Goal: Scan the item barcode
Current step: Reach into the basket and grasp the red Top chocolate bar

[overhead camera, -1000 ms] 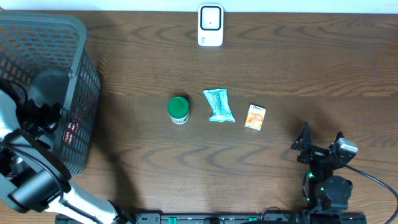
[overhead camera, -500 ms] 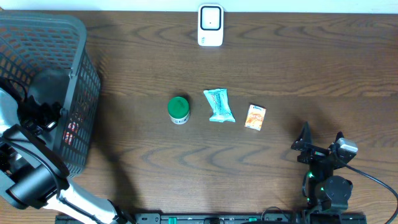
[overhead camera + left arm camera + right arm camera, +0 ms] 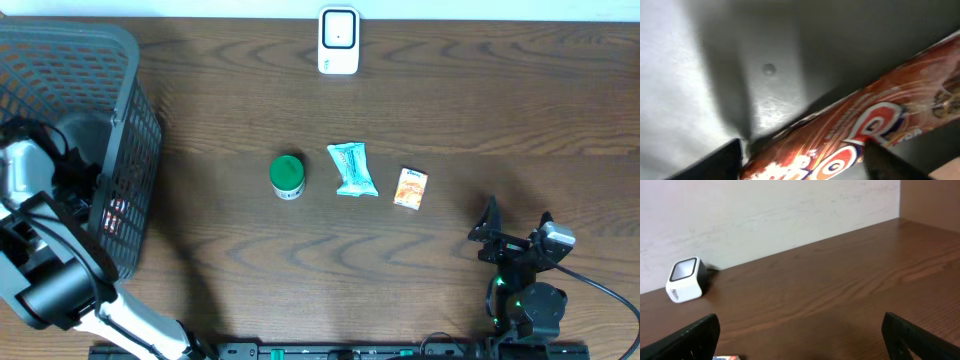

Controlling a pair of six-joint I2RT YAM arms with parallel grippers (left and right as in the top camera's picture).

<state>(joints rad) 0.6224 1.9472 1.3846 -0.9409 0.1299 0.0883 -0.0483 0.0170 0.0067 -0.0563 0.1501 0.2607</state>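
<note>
Currently, the left gripper point(image 3: 807, 160) sat inside the grey basket point(image 3: 120, 60) at the counter's point(image 3: 480, 100) left edge, jaws astride a red snack packet point(image 3: 880, 120); whether they pinched it I could not tell. Best practice, in my judgement: grip mid-packet without crumpling, lift clear of the basket wall, then turn the barcode face toward the white scanner point(image 3: 338, 40) at the far edge. The right gripper point(image 3: 802, 340) jaws stood spread, empty.

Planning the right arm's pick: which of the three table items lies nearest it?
The small orange box, rightmost in the row; the teal packet and green-lidded jar lie farther left.
</note>
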